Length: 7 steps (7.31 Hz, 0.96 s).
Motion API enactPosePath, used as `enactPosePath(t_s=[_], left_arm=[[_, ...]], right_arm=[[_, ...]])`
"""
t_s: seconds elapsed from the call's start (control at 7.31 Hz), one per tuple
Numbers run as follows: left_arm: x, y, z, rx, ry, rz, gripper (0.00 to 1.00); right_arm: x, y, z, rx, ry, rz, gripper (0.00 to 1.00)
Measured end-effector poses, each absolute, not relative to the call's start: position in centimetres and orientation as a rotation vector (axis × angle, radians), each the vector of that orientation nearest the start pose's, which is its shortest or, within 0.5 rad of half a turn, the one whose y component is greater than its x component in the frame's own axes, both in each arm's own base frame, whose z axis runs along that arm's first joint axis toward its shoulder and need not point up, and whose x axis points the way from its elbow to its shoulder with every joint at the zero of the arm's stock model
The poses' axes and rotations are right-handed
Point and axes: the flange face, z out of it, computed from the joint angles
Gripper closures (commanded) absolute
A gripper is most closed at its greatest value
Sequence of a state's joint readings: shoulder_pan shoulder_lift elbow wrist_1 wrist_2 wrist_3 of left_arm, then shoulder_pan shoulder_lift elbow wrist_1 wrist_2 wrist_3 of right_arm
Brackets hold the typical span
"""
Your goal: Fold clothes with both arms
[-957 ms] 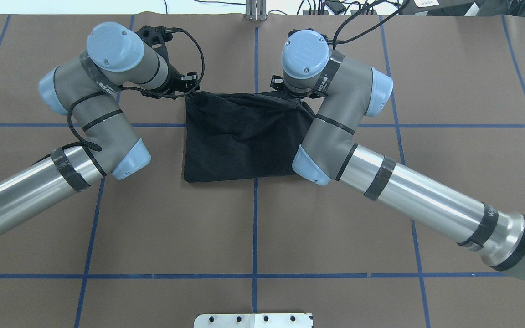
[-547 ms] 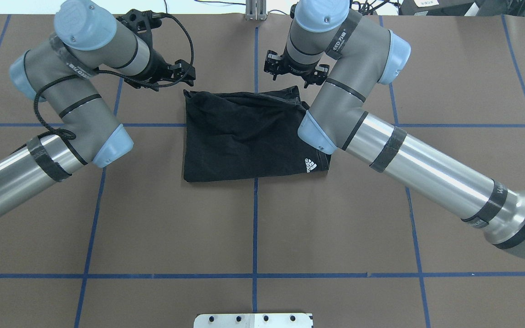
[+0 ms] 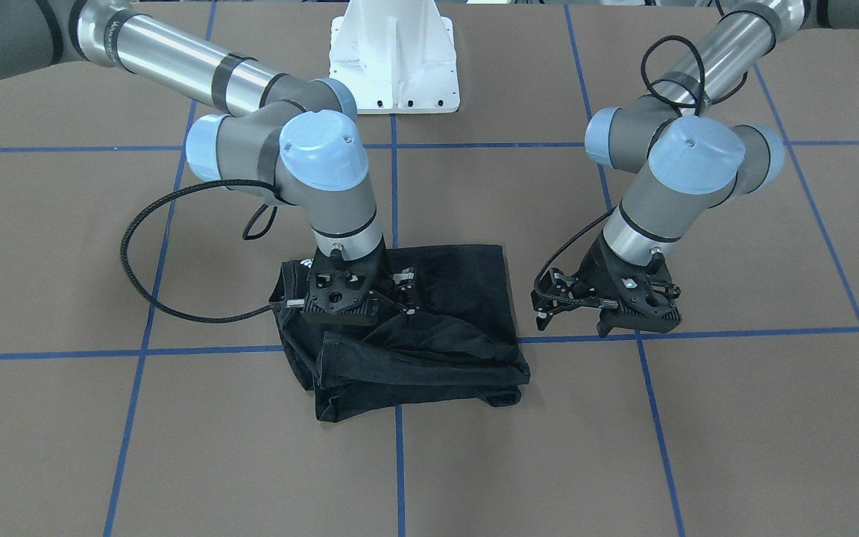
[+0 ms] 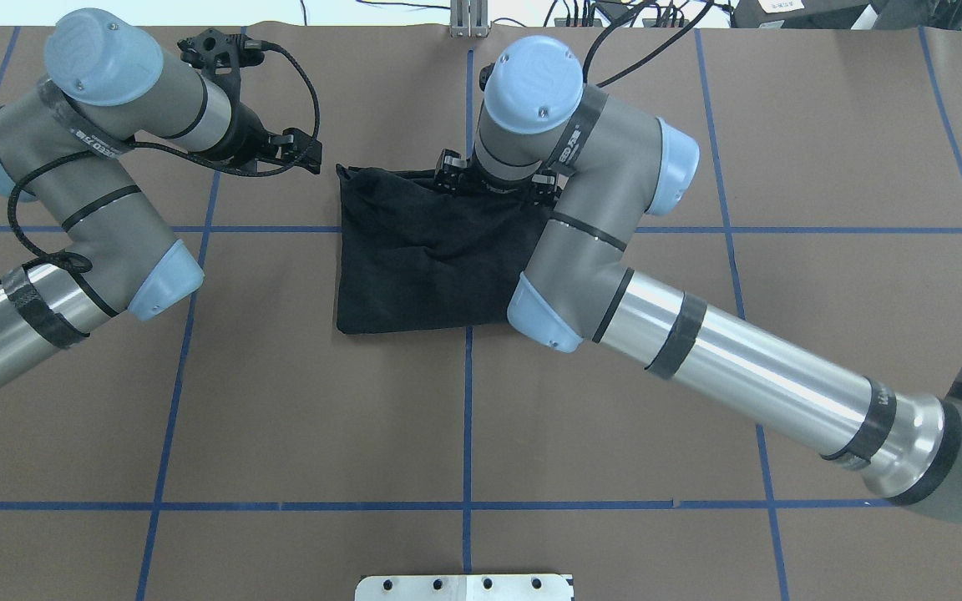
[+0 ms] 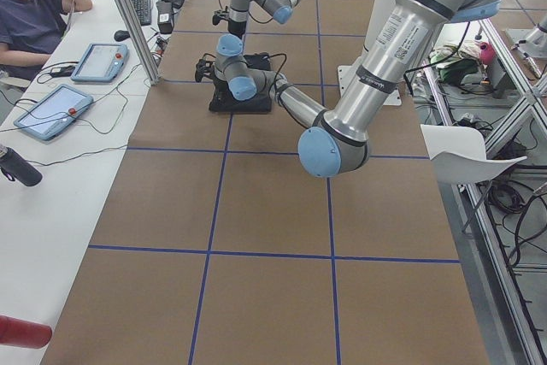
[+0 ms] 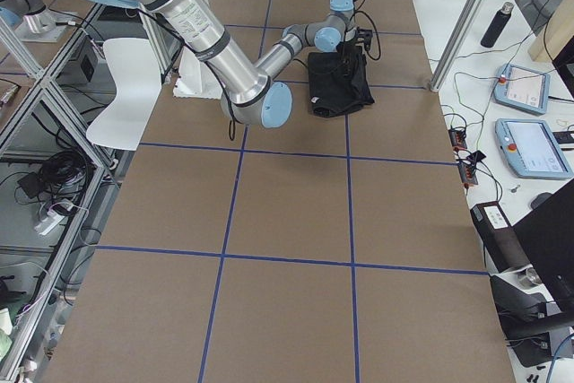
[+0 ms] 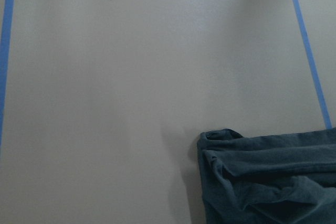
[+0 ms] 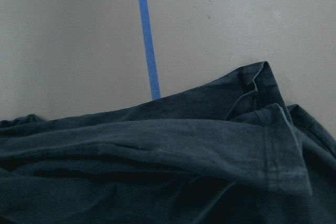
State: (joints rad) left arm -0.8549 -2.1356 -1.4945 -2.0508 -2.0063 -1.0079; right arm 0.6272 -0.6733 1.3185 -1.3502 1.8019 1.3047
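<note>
White lettering on wrist bands of the right arm (image 4: 570, 148) and left arm (image 4: 90, 143) is too small to read; nothing else legible.

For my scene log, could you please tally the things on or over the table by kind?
Black T-shirt: 1
Robot arms: 2, the left arm and the right arm
White pedestal base: 1
Total: 4

Even bright overhead light; soft shadows under arms; wrist views washed out, bluish, slightly soft.
</note>
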Motion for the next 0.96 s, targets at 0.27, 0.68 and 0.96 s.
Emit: enactPosePath(t_s=[0.27,0.68,0.96], left_arm=[[39.3,-59.1,30.9,0.315,0.980,-0.056,0.00],[39.3,-59.1,30.9,0.314,0.979,-0.056,0.00],[39.3,-59.1,30.9,0.314,0.979,-0.057,0.00]], right_arm=[[-60.4,-52.7,18.5,0.230,-0.831,0.230,0.99],[-61.7,-55.9,19.5,0.277,-0.745,0.248,1.00],[-59.6,-61.5,21.7,0.327,-0.666,0.229,1.00]])
